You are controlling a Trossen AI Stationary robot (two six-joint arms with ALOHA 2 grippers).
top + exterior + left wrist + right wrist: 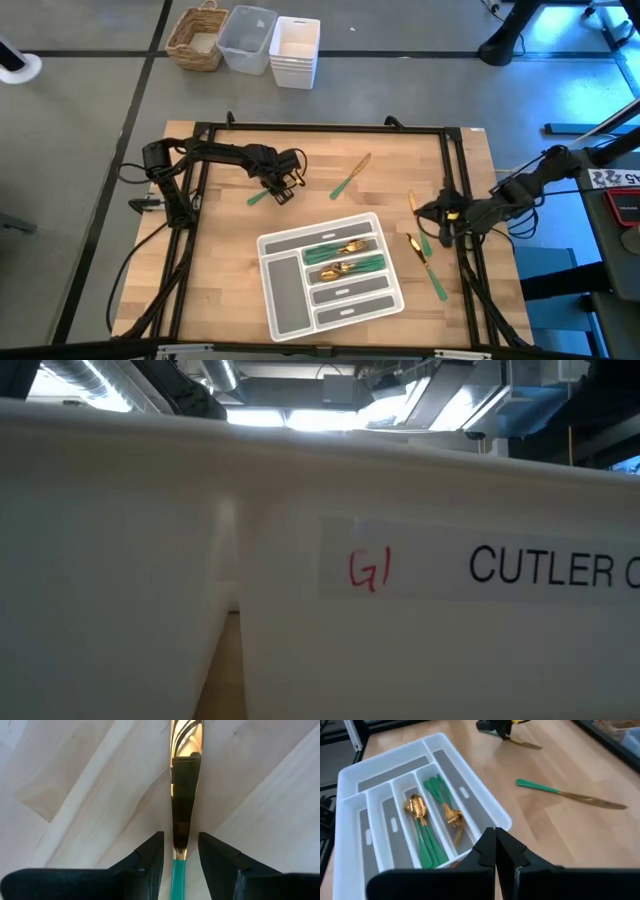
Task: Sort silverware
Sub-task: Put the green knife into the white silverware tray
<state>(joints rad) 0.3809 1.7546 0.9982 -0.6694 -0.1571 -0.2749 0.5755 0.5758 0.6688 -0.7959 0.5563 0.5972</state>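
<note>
- The piece you are after (185, 805) lies flat on the wooden table (230, 290), its gold blade running straight out ahead of the left gripper (180, 851) and its green handle passing back between the fingers (148, 855).
- Those fingers are spread, one on each side where gold meets green, and neither visibly presses the metal yet.
- From above, that gripper hangs over the same piece at the table's far left.
- Risk: the stem is thin and flat to the wood, so the pads may scrape the table or pinch off-centre, and the piece could swivel or slip out on the lift.
- The right gripper (495, 851) moves near the tray (350, 775), its fingers pressed together, holding nothing.
- The tray already holds spoons (420, 827) and forks (451, 817); loose pieces (350, 176) lie on the wood.
- Hidden: the tip of the piece is cut off, so you cannot tell knife from spoon, and a white wall fills the low view.
</note>
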